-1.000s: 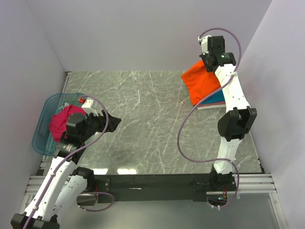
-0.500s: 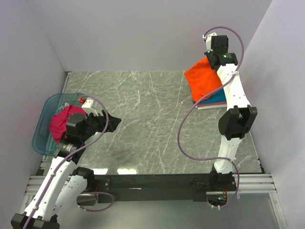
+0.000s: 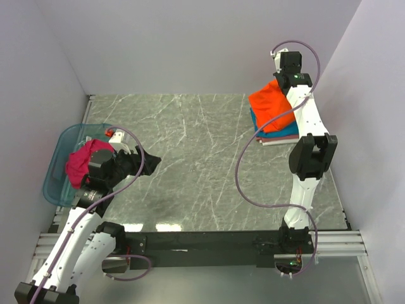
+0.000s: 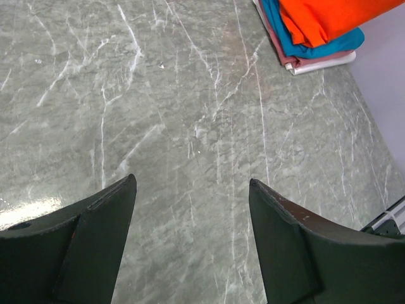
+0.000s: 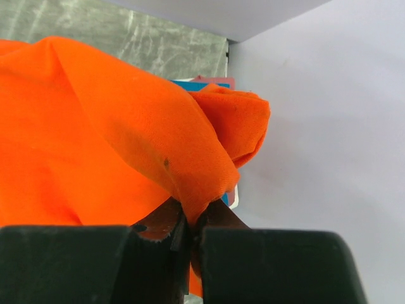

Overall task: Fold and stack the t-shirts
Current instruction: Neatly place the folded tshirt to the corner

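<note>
Marble-patterned table (image 3: 190, 145) carries everything. The right arm (image 3: 310, 158) stretches to the far right corner, and the left arm (image 3: 82, 221) bends over the left edge. A translucent blue tub (image 3: 57, 164) sits at that left edge. At the far right corner the orange t-shirt (image 3: 272, 107) drapes over a folded stack, its lower part lying on the pile and its far edge drawn up off it. Under it lie a teal t-shirt (image 4: 316, 47), a pink t-shirt (image 4: 278, 50) and a white t-shirt (image 4: 323, 63), their edges showing in layers. A magenta t-shirt (image 3: 79, 164) lies crumpled in the tub, partly hidden by the left arm. The right gripper (image 5: 188, 218) is clamped on a bunched fold of the orange cloth. The left gripper (image 4: 191, 183) hangs over bare table beside the tub, its jaws spread wide with nothing between them.
</note>
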You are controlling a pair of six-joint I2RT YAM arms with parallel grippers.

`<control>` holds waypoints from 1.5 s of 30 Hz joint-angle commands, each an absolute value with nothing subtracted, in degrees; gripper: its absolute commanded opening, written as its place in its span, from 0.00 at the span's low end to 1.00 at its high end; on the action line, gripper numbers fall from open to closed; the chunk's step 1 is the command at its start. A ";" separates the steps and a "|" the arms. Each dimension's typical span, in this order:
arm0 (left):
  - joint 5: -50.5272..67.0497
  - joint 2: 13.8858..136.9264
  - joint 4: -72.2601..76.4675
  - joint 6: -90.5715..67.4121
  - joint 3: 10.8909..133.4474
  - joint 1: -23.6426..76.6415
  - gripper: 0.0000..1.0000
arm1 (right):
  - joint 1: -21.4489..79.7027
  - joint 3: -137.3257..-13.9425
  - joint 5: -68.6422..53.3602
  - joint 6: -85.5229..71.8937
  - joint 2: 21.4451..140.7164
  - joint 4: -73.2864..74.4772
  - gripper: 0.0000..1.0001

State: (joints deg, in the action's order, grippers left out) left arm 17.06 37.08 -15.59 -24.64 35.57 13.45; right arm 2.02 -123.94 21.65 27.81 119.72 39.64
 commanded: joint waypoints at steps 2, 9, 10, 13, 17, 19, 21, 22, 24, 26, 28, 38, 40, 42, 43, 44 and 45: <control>17.14 37.35 -14.68 -23.64 35.16 13.27 0.77 | 0.53 -124.28 23.03 27.95 120.23 35.25 0.00; 17.05 37.62 -14.59 -23.64 35.16 13.27 0.77 | -1.58 -124.10 23.20 28.12 122.08 33.84 0.00; 17.14 37.79 -14.68 -23.64 35.24 13.27 0.77 | -1.93 -124.10 23.29 28.21 122.60 33.32 0.00; 17.05 37.88 -14.68 -23.55 35.16 13.27 0.77 | -2.63 -124.36 23.64 28.47 123.74 32.70 0.00; 16.96 38.14 -14.68 -23.64 35.16 13.27 0.77 | -3.08 -124.45 24.34 28.92 125.24 31.29 0.00; 16.88 38.14 -14.68 -23.73 35.16 13.27 0.77 | -3.25 -124.71 24.96 29.35 126.12 30.33 0.00; 16.79 38.41 -14.76 -23.64 35.16 13.27 0.77 | -3.25 -124.98 25.31 29.79 126.82 29.54 0.00; 16.79 38.32 -14.77 -23.73 35.07 13.27 0.77 | -3.25 -125.33 25.57 29.97 127.44 29.27 0.00; 16.70 38.50 -14.68 -23.73 35.24 13.27 0.77 | -3.34 -125.51 25.93 30.49 127.97 28.31 0.00; 16.61 38.58 -14.85 -23.73 35.24 13.27 0.77 | -3.43 -125.77 26.28 31.02 128.67 27.69 0.01; 16.61 38.76 -14.77 -23.73 35.24 13.27 0.77 | -3.60 -126.12 26.37 31.29 129.28 27.16 0.01; 16.26 39.55 -14.94 -23.82 35.16 13.27 0.77 | -4.22 -126.83 27.51 33.13 132.10 24.26 0.27; 16.17 39.64 -14.94 -23.82 35.33 13.27 0.77 | -4.31 -126.91 29.52 33.92 133.58 21.98 0.44; 16.00 39.55 -15.12 -23.82 35.33 13.27 0.77 | -4.57 -127.70 31.37 34.54 134.91 19.79 0.59; 15.74 39.46 -15.12 -23.73 35.33 13.27 0.77 | -4.66 -128.49 33.64 34.54 135.78 18.82 0.62; 15.56 39.20 -15.20 -23.82 35.33 13.27 0.77 | -4.83 -128.93 34.79 33.76 135.96 18.03 0.65; 15.21 39.03 -15.21 -23.82 35.42 13.27 0.77 | -4.92 -129.63 35.33 33.05 135.71 17.41 0.66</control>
